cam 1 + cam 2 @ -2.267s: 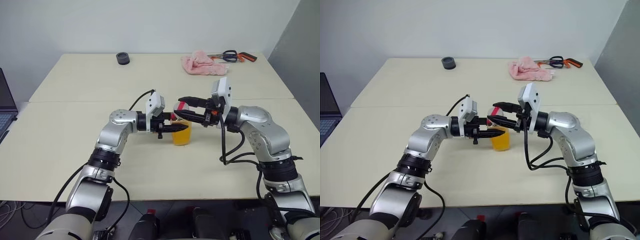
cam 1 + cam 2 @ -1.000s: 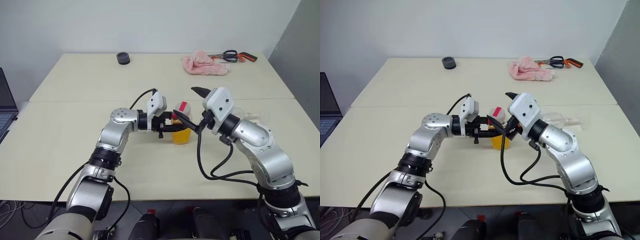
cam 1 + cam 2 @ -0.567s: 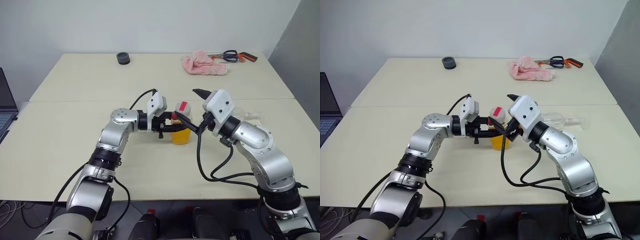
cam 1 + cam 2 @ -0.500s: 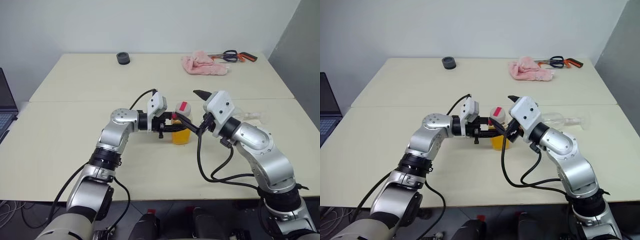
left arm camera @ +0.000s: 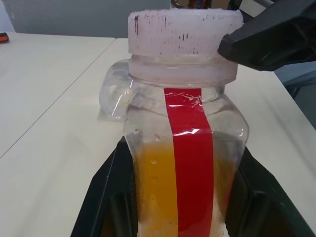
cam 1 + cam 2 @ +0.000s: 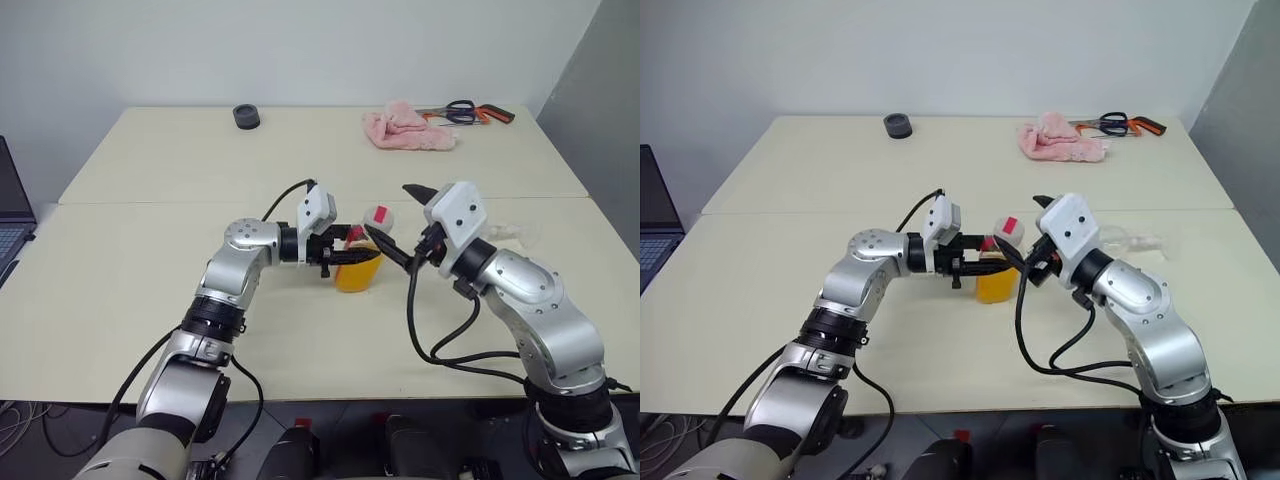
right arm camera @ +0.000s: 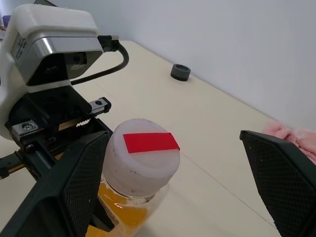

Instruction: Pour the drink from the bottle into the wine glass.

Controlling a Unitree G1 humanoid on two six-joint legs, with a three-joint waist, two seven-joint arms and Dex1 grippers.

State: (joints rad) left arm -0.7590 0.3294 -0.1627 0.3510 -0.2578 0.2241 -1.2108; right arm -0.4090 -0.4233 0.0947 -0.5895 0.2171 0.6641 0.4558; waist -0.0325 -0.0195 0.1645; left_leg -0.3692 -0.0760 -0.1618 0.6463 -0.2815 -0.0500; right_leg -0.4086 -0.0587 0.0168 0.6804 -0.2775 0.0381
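Left gripper (image 6: pixel 352 257) clamped the bottle (image 6: pixel 360 262) (light, squashable, likely slippery); right gripper (image 7: pixel 173 197) gaped wide, empty, straddling its cap (image 7: pixel 143 160).

Clear plastic bottle (image 5: pixel 185 143) with a red vertical stripe down the label; white cap (image 7: pixel 143 163) bearing a red rectangle on top. Drink (image 5: pixel 155 192) bright orange, translucent. Pale cream table (image 6: pixel 150 160). Pink cloth (image 6: pixel 408 128) at the far edge, beside scissors (image 6: pixel 465 111) with black and orange handles. Small dark grey ring (image 6: pixel 246 117). Left gripper (image 6: pixel 345 256) and right gripper (image 6: pixel 398 222) black-fingered, on silver arms with white wrist housings.
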